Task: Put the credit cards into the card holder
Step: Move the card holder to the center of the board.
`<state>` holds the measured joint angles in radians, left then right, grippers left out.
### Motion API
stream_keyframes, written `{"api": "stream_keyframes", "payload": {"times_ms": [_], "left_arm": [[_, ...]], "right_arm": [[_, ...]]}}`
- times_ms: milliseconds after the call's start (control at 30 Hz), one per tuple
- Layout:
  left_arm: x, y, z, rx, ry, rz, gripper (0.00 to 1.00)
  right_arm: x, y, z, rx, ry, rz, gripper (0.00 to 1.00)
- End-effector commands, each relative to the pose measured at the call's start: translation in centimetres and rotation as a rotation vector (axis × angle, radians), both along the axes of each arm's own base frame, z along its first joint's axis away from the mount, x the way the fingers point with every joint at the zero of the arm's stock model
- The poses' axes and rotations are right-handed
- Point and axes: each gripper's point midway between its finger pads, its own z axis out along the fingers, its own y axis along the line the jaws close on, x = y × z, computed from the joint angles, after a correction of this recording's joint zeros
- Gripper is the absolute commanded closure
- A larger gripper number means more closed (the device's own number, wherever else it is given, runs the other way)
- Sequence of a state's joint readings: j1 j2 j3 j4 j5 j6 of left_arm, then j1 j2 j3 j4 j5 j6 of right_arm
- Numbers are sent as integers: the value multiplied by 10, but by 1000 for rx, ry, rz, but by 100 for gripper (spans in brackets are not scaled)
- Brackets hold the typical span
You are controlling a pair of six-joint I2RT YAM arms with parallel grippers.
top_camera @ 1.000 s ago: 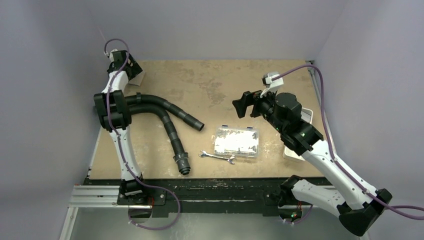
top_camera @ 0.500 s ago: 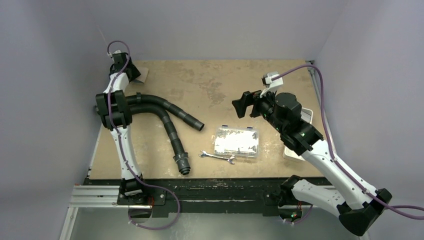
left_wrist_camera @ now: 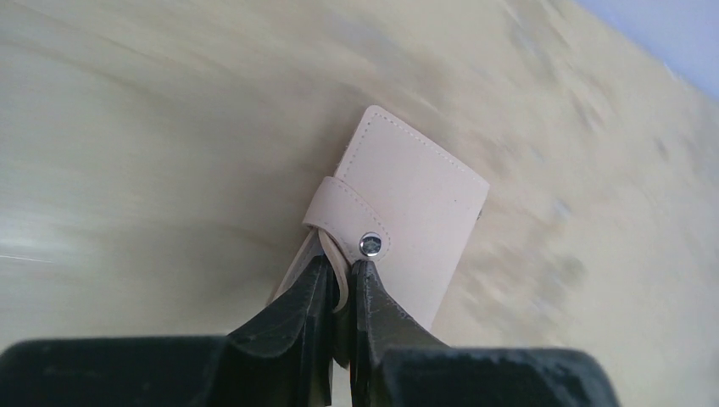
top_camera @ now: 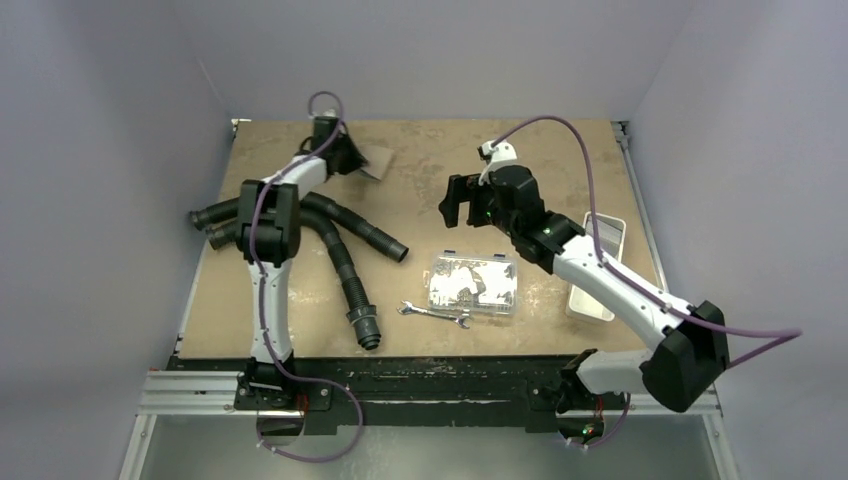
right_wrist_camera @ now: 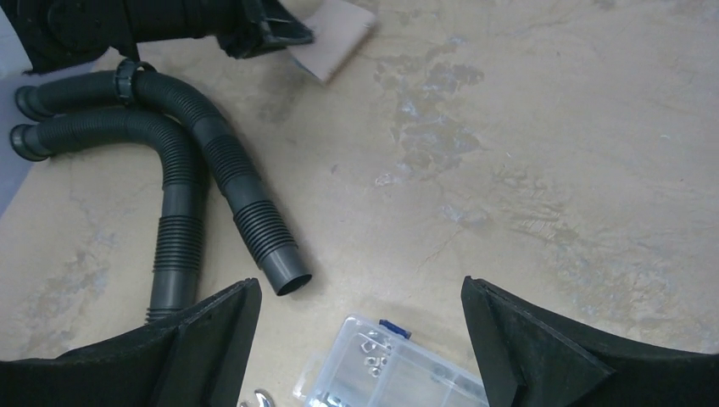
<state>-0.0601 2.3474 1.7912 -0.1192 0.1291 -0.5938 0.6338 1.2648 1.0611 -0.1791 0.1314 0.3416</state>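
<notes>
My left tool (left_wrist_camera: pixel 339 284) pinched on strap (left_wrist_camera: pixel 343 212) edge of cream stitched-leather card holder (left_wrist_camera: pixel 415 191), holder sticking out ahead of tips over bench (left_wrist_camera: pixel 127 127). My right tool (right_wrist_camera: pixel 356 292) spread wide, empty. I can't spot cards. I'd grip firm, avoid slip at strap.

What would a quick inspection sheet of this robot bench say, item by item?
Surface: tan board, worn and stained.
Job's things: card holder, tan, snap strap closed, back of the table, just left of centre; credit cards, nothing seen.
Clutter: two dark ribbed hoses, a clear compartment box with small hardware, a wrench, a white tray at the right edge.
Grippers: left gripper shut on the card holder; right gripper open and holding nothing, over the middle of the table.
Cables: a purple cable loops off each wrist.
Surroundings: plain grey walls on three sides.
</notes>
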Motion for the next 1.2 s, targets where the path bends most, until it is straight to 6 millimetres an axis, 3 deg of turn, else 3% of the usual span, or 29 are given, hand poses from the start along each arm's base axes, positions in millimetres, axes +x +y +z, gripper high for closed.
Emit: {"api": "stream_keyframes", "payload": {"times_ms": [0, 133, 233, 300, 467, 567, 667, 733, 867, 1033, 1100, 1167], "left_arm": [[-71, -137, -17, -180, 171, -235, 100], [-107, -196, -18, -195, 195, -337, 100], [-127, -217, -21, -183, 220, -367, 98], [-134, -223, -20, -193, 222, -377, 90], [-134, -216, -5, -118, 209, -413, 50], [-133, -215, 14, -91, 178, -433, 38], [-130, -208, 24, -35, 147, -429, 40], [-132, -204, 17, -9, 174, -417, 50], [-133, -198, 6, 13, 217, -384, 54], [-125, -187, 23, 80, 173, -359, 36], [-122, -184, 31, 106, 149, -362, 34], [-122, -185, 32, 108, 147, -373, 40]], "right_arm": [[24, 11, 28, 62, -49, -45, 1], [43, 8, 4, 48, 42, -91, 1], [59, 4, -11, 118, 123, -86, 1], [69, 0, -21, 174, 166, -80, 3], [91, -8, -60, 269, 292, -76, 19], [101, -7, -80, 279, 341, -75, 31], [109, -7, -93, 281, 368, -92, 32], [113, -11, -102, 294, 388, -110, 32], [118, -10, -117, 342, 431, -101, 35], [122, -2, -135, 348, 480, -78, 39], [126, 0, -136, 361, 471, -73, 39], [128, 2, -139, 364, 479, -70, 39]]}}
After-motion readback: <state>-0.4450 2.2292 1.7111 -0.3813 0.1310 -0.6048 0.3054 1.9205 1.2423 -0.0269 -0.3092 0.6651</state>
